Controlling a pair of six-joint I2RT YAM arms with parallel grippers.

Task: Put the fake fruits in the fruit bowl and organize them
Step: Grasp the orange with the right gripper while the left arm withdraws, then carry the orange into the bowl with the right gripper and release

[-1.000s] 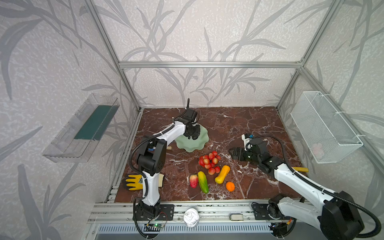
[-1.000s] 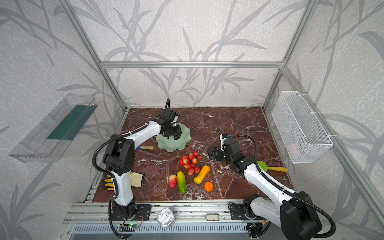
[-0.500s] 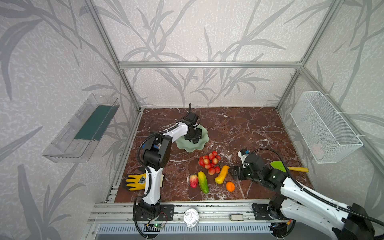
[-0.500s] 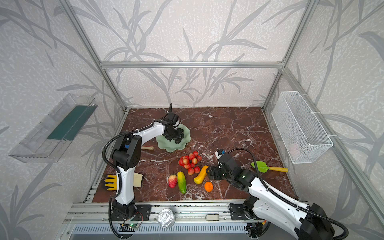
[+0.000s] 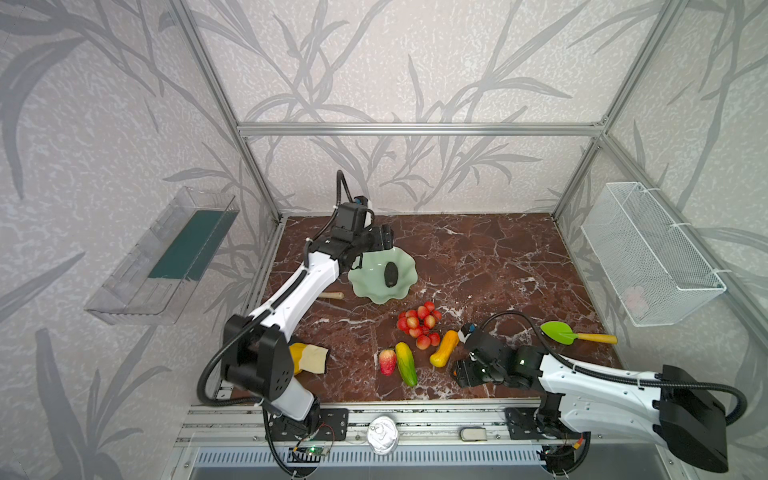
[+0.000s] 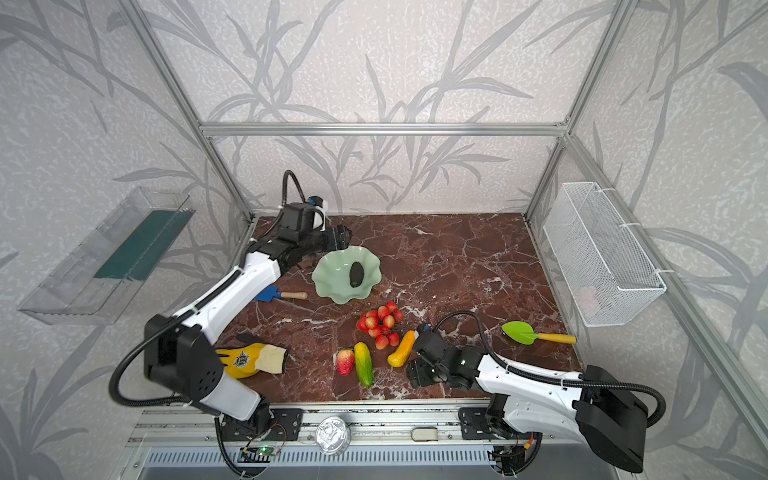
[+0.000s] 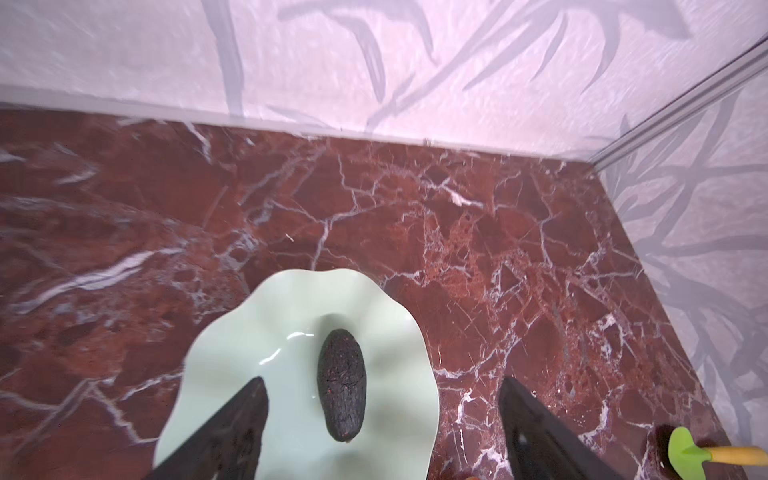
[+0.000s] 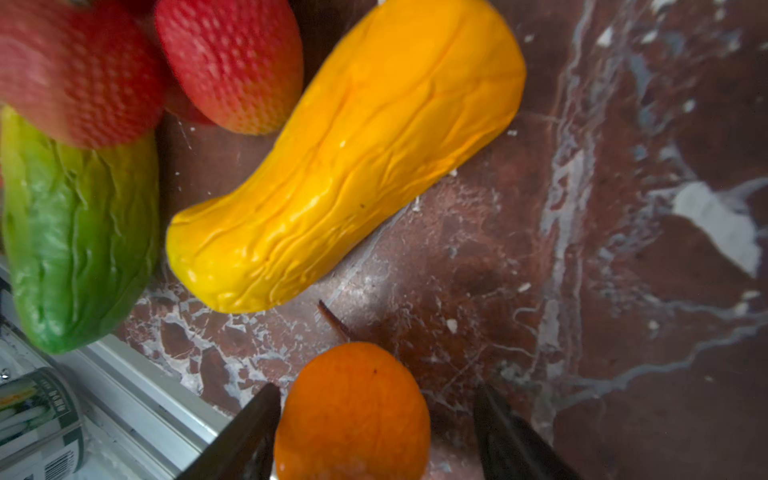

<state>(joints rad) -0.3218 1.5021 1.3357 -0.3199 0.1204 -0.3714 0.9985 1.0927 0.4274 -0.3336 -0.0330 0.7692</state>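
Since the right gripper (image 8: 376, 395) straddles the small orange (image 8: 353, 411) near the counter's (image 5: 478, 257) front edge, jaws apart, nothing gripped, I'd centre it and pinch gently; smooth round rind may roll; left gripper (image 7: 382, 384) gapes empty above the rim of the glossy scalloped fruit bowl (image 5: 374, 297) toward the back-left corner, rough avocado (image 5: 390, 275) inside.

Six fruits (image 6: 363, 363), one bowl (image 6: 328, 274), two spades (image 6: 521, 332), one glove (image 6: 245, 361)

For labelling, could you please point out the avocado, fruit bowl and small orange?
avocado (image 5: 391, 275): in a top view, middle.
fruit bowl (image 5: 368, 289): in a top view, bare wall.
small orange (image 8: 353, 409): right wrist view, middle.
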